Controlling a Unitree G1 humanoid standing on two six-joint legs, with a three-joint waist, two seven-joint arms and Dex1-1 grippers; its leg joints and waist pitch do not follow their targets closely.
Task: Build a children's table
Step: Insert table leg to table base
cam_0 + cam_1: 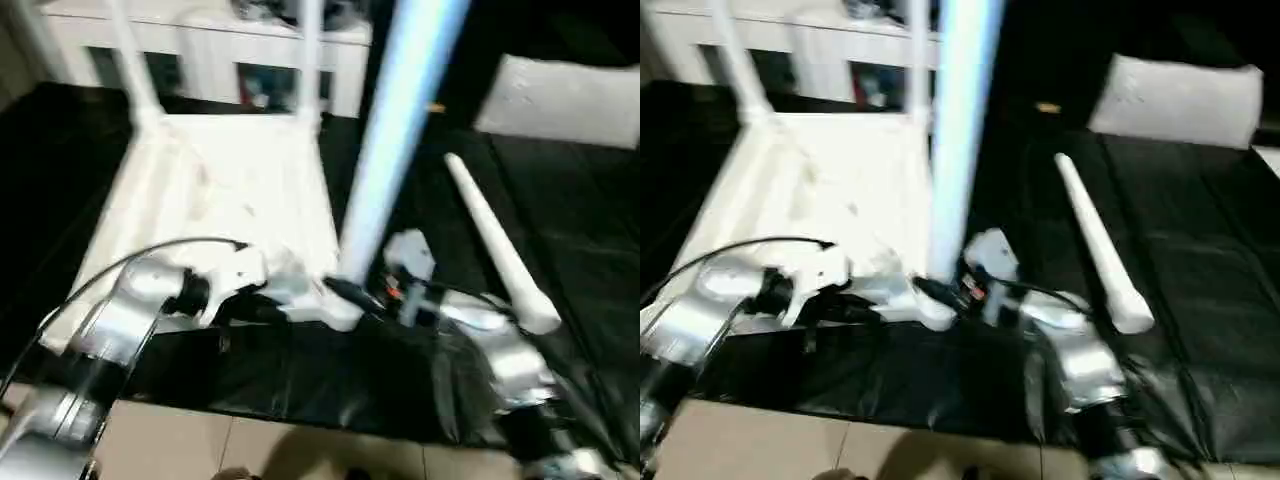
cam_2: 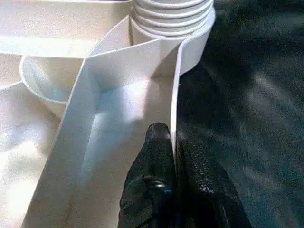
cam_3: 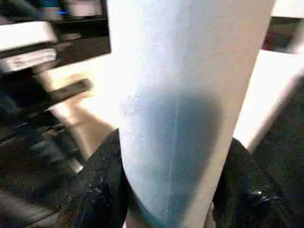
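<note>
From the head camera's left eye, the children's table (image 1: 225, 190) lies upside down on a black sheet (image 1: 560, 200), its ribbed underside facing up and two legs already standing up from its far corners (image 1: 130, 60). A third leg (image 1: 395, 140) rises steeply from the near corner socket, just beside the right gripper (image 1: 372, 290), whose black jaws reach in at the leg's foot. The left gripper (image 1: 262, 298) comes in from the other side and meets the table's near rim close to that same corner. A fourth leg (image 1: 495, 240) lies loose on the sheet, well apart to the right of the table, with its wider end nearer the robot. Behind the table stands a white cabinet (image 1: 215, 50), and a white cushion-like thing (image 1: 565, 100) sits at the far right. The right eye repeats this layout, with tan floor tiles (image 1: 760, 440) showing along the sheet's near edge. In the left wrist view the left gripper's jaws are together, pinching the thin upright wall of the table's rim (image 2: 178, 90) between them, and the threaded corner socket (image 2: 171, 19) stands just beyond. In the right wrist view the jaws sit on either side of the upright leg (image 3: 185, 95), clamped against it, with one black finger (image 3: 102, 185) pressed to its side.
</note>
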